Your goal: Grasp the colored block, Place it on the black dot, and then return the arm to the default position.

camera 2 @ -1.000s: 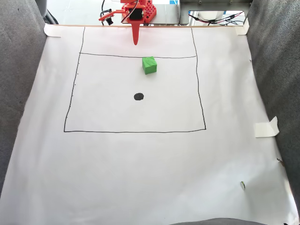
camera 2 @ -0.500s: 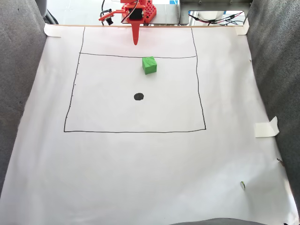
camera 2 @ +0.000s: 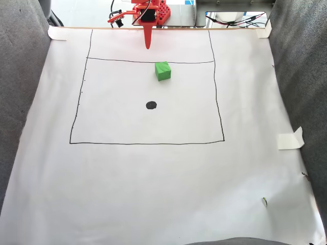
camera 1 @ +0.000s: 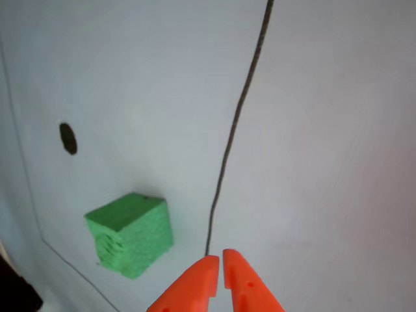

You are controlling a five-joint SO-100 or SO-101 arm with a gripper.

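No movement since before — gripper point(camera 2: 148, 47) closed; colored block point(camera 2: 163, 71) apart from black dot point(camera 2: 151, 105)

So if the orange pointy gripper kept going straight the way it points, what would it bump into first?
Probably just the white paper sheet. The orange gripper points past the rough green foam cube, which sits off to one side; depth is unclear.

The arm point(camera 2: 148, 13) is bright orange-red plastic with black cables, its pincer point(camera 1: 218, 263) two pointed orange fingers.

Block point(camera 2: 163, 71) beyond dot point(camera 2: 151, 105), apart
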